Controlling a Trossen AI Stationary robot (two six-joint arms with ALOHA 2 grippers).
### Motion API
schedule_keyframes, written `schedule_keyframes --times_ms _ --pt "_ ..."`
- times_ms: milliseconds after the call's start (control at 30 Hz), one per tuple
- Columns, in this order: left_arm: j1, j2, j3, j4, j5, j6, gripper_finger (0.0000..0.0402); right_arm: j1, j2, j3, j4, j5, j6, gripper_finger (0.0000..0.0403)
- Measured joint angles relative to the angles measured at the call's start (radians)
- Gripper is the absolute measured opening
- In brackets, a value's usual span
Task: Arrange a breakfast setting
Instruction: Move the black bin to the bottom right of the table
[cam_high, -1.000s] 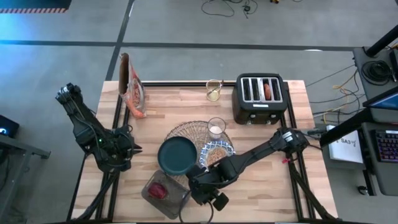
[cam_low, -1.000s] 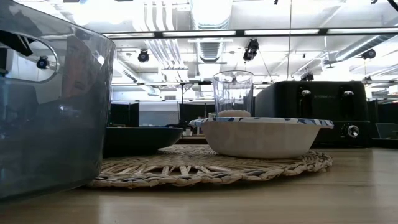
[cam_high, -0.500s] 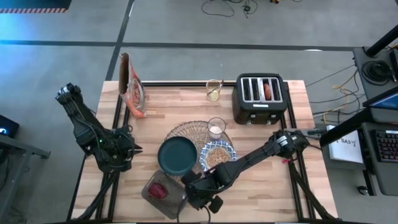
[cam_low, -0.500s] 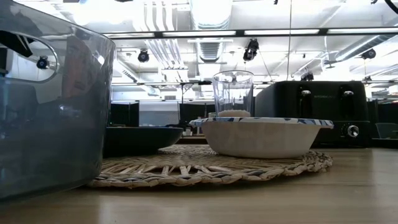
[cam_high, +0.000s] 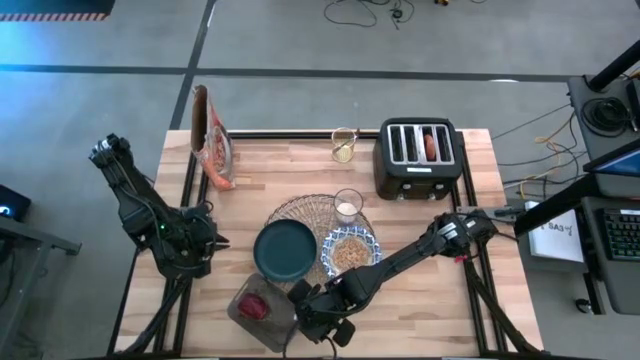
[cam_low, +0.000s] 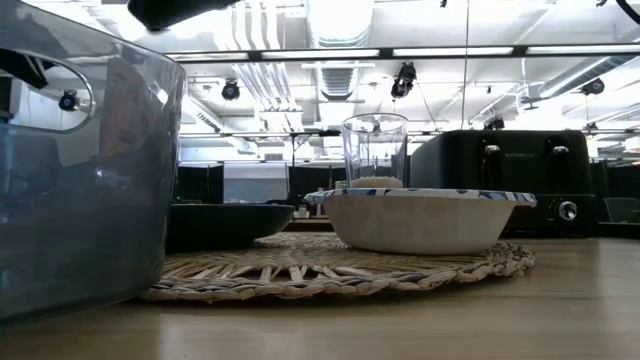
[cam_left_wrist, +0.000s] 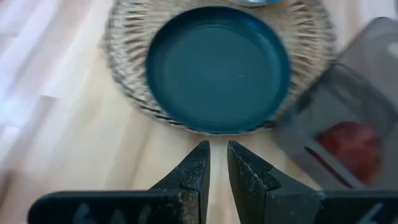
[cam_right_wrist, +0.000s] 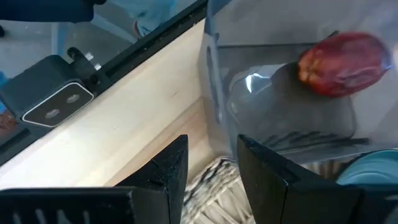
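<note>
A round woven placemat (cam_high: 312, 215) lies mid-table. On it rest a dark teal plate (cam_high: 285, 250), a blue-and-white bowl (cam_high: 350, 250) holding brown cereal, and a small clear glass (cam_high: 348, 207). My right gripper (cam_right_wrist: 212, 149) hovers open above the right corner of a grey see-through container (cam_high: 262, 308) and the mat's near edge (cam_right_wrist: 208, 177); it touches nothing. A dark part of it shows at the low view's top. My left gripper (cam_left_wrist: 217, 155) waits at the table's left, shut on nothing, pointing at the plate (cam_left_wrist: 217, 68).
The container (cam_right_wrist: 292, 93) holds a red fruit (cam_right_wrist: 345, 62) and stands at the near edge, left of my right gripper. A black toaster (cam_high: 418, 155), a second glass (cam_high: 344, 145) and an upright bag (cam_high: 212, 140) stand along the far side. Bare wood lies near right.
My right gripper has come down and moved toward the table's near-left, closer to the grey container, rolling a little. Its fingers have kept the same gap. Plate, bowl, glass and mat have stayed put.
</note>
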Motion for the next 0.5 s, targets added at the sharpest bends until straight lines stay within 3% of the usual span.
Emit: schedule_keyframes --times_ms 167,500 --pt "0.002 0.005 0.0 0.096 0.169 0.072 0.0039 0.007 -0.01 -0.001 -0.002 0.009 0.006 0.0127" --pt "0.063 0.11 -0.002 0.11 0.142 -0.056 0.0039 0.013 -0.048 -0.001 -0.114 0.031 0.074 0.0127"
